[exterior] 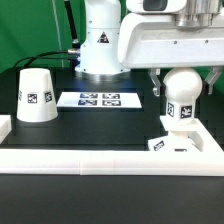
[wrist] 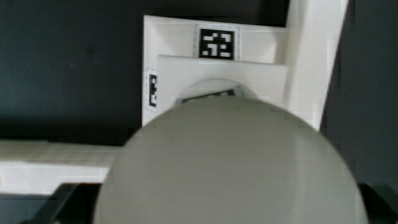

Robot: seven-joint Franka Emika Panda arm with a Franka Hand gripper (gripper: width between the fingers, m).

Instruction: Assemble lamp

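Note:
The white bulb, with a round head on a tagged stem, stands upright over the small square base at the exterior view's right. I cannot tell whether the stem is seated in the base. My gripper comes down from above, its fingers on either side of the bulb's head and shut on it. In the wrist view the bulb's head fills the middle and my gripper's fingers show on either side of it. The tagged base shows beyond it. The cone shade stands alone at the exterior view's left.
The marker board lies flat at the middle back of the black table. A raised white rail runs along the front and turns up at both ends; its corner hugs the base. The arm's white pedestal stands behind.

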